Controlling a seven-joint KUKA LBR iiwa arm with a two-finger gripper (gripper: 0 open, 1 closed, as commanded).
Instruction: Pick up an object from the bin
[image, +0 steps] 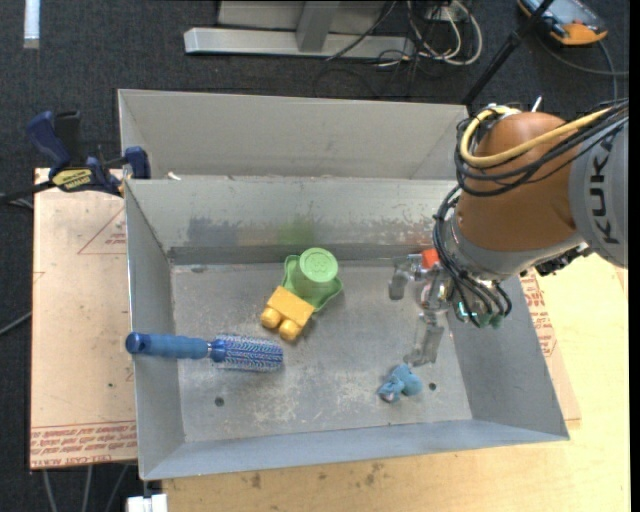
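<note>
From the camera view you see the arm (575, 190) come in over the right wall of the bin (150, 300). Its orange cover (515, 200) bulges above the far right corner, with cables looped round it. The wrist tips down and to the left, so the gripper (410, 325) hangs low over the right part of the bin floor.

The fingers (428, 340) are spread wide. One reaches left, up by the far wall. The other, long and thin, slants down towards the near side. Between them you see bare grey floor; nothing is gripped.

The thing closest to the gripper is a small pale-blue piece (400, 385), lumpy in shape, lying on the floor in the near right part of the bin. It sits just beyond the tip of the long finger, a little nearer to you and a little left of it. It is outside the gap between the fingers, and you can see no contact.

The other things lie well apart from the gripper, to its left:
- A green cup (318, 272) rests near the middle of the far side, with one round end turned up towards the camera.
- A yellow block (287, 312) with two studs touches the cup on its near left.
- A brush (205, 350) with a blue handle and a pale bristled head leans on the left wall, with its head over the floor. Its handle reaches up to the rim.
</note>
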